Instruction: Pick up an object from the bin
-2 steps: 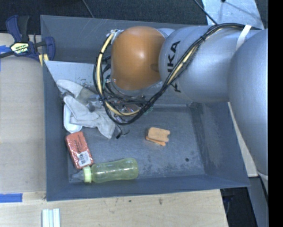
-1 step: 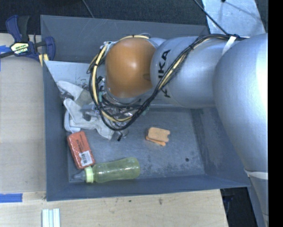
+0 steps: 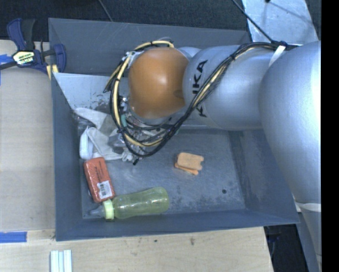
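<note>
Starting from the left of my feed, the grey bin (image 3: 64,169) has most of its contents pushed against its left wall. Nearest the back corner on that side lie the white crumpled things (image 3: 93,137), a small heap of pale, soft-looking pieces that I can't separate into single items. Just in front of them, touching the heap's lower edge, a red packet (image 3: 97,178) with a white label lies flat on the floor, its long side running toward the front wall. At its front end a green bottle (image 3: 138,202) lies on its side along the front wall, cap toward the left, touching or almost touching the packet's corner. Moving right, the gripper (image 3: 129,146) sits low in the bin at the right edge of the white heap, so that heap is what it is over. It is so buried under the wrist that I cannot tell whether it is wide, narrow or holding anything. Directly above it is the round orange cover (image 3: 157,84), with yellow and black cables (image 3: 119,81) looping around it. Further right, a small tan block (image 3: 189,163) lies alone on the bare floor, well apart from the other items. The silver arm (image 3: 243,89) stretches away to the right edge.
</note>
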Controlling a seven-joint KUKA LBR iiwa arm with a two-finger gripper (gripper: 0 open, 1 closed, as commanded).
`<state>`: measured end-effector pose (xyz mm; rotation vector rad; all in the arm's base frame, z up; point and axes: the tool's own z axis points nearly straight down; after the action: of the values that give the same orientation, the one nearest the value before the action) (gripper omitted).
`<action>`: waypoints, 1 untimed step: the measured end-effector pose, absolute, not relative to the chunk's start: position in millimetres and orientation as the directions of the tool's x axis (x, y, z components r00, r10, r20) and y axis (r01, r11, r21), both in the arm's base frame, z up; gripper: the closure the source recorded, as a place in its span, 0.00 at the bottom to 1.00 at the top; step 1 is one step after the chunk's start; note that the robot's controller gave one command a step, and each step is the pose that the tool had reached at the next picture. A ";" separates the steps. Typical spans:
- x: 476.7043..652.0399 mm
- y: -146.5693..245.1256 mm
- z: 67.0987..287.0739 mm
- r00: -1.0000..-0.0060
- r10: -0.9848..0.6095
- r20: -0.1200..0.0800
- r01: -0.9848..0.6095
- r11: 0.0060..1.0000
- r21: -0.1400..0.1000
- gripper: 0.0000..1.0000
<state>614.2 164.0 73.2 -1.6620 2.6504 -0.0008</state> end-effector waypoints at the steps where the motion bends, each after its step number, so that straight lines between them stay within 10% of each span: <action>1: 614.2 164.0 73.1 -0.436 -0.900 -0.011 -0.900 0.436 -0.007 1.00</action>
<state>614.2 164.0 73.1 -1.6620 2.6505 -0.0007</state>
